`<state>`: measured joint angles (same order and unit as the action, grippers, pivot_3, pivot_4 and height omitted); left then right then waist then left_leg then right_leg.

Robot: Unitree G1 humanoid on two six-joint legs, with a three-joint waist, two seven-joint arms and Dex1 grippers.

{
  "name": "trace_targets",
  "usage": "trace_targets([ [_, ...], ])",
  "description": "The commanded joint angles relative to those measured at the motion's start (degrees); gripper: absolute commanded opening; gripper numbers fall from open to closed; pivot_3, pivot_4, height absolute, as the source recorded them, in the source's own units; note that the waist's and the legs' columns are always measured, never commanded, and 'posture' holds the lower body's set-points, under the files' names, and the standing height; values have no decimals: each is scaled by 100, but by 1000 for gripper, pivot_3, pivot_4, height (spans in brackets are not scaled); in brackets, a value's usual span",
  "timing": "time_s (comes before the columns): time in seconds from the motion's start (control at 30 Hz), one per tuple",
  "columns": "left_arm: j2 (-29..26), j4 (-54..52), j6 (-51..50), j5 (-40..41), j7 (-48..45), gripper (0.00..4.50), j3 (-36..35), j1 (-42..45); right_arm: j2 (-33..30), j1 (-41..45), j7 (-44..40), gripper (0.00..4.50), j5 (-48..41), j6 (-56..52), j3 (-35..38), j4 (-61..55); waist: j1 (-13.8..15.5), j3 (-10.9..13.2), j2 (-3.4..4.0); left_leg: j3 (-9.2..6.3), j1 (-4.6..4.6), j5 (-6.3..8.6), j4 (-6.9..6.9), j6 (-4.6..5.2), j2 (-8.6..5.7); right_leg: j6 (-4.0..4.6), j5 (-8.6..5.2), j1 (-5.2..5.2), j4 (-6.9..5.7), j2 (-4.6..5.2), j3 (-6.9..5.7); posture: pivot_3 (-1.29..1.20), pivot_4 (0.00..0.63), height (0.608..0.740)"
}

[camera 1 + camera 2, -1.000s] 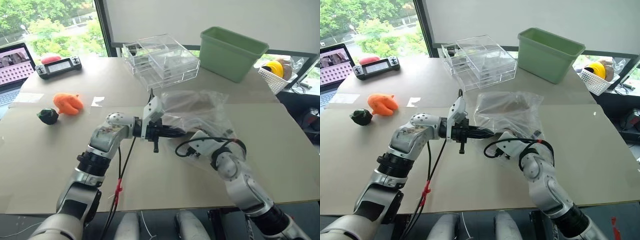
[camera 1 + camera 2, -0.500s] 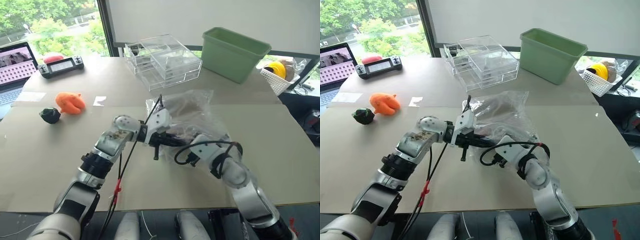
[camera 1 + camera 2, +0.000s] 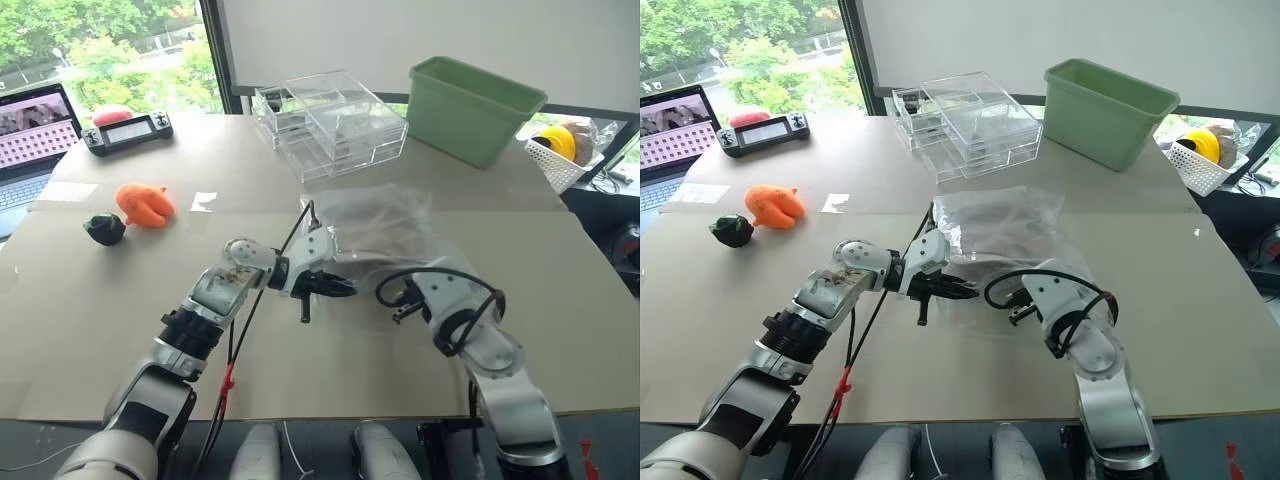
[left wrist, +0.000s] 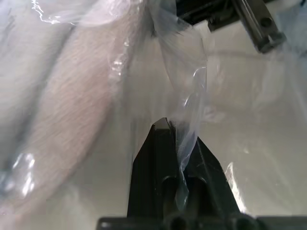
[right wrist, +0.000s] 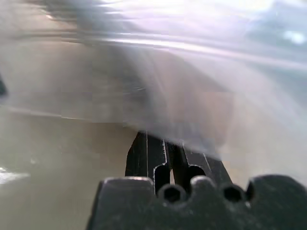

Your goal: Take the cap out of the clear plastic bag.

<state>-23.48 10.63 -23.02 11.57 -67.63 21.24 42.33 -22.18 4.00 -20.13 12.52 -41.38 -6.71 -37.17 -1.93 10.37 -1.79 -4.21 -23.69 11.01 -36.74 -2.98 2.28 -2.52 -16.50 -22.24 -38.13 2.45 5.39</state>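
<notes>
At frame centre, the bag (image 3: 385,235), cap (image 3: 990,225) inside, is now lying lower and flatter than a second ago. The left gripper (image 4: 177,132) is pinching its film; the right gripper (image 5: 172,143), fingers clenched, is pulling back, so extraction hasn't begun.

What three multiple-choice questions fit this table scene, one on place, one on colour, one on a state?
1. Where is the cap?
A. inside the bag
B. in the bin
C. beside the laptop
2. What colour is the bin?
A. orange
B. green
C. clear
3. How is the left gripper?
A. open
B. shut on the cap
C. shut on the bag

1 A: tan fabric shows through the film.
2 B: its walls are pale green.
3 C: film runs between its closed fingers.
</notes>
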Motion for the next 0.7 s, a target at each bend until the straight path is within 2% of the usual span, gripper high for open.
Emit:
trace_targets([
  [0.03, 65, -167, -6, 61, 86, 0, -184, 71, -387, -167, -176, 40, 136, 150, -61, -75, 1, 0, 0, 0, 0, 0, 0, 0, 0, 0, 0, 0, 1, 0, 0, 0, 150, 735],
  [0.2, 135, -366, -231, 394, 27, 0, -465, 212, -862, -288, -212, 40, 388, 373, -284, 47, -4, 0, 0, 0, -1, 0, 0, 0, 0, -8, -5, 0, 0, 0, 0, 0, 150, 735],
  [0.37, -79, -1093, -1027, 1449, -581, 0, -904, 238, -728, -191, -86, 40, 552, 349, -579, 179, -32, 0, -1, 0, -2, 0, 0, 0, 1, -7, -4, -1, 0, 0, 0, 0, 150, 735],
  [0.5, -205, -1460, -1573, 1913, -642, 0, -1071, 204, -700, -136, -85, 40, 730, 362, -758, 272, -52, -1, 0, 0, 3, 0, 0, 0, 1, -8, -5, 2, 0, 0, 1, 0, 150, 735],
  [0.7, -444, -728, -756, 888, -274, 0, -704, 270, -711, -165, -279, 40, 631, 767, -721, 16, -67, 0, 0, 1, 9, 0, 0, 0, 2, -16, -9, 2, -2, -1, 3, 0, 150, 735],
])
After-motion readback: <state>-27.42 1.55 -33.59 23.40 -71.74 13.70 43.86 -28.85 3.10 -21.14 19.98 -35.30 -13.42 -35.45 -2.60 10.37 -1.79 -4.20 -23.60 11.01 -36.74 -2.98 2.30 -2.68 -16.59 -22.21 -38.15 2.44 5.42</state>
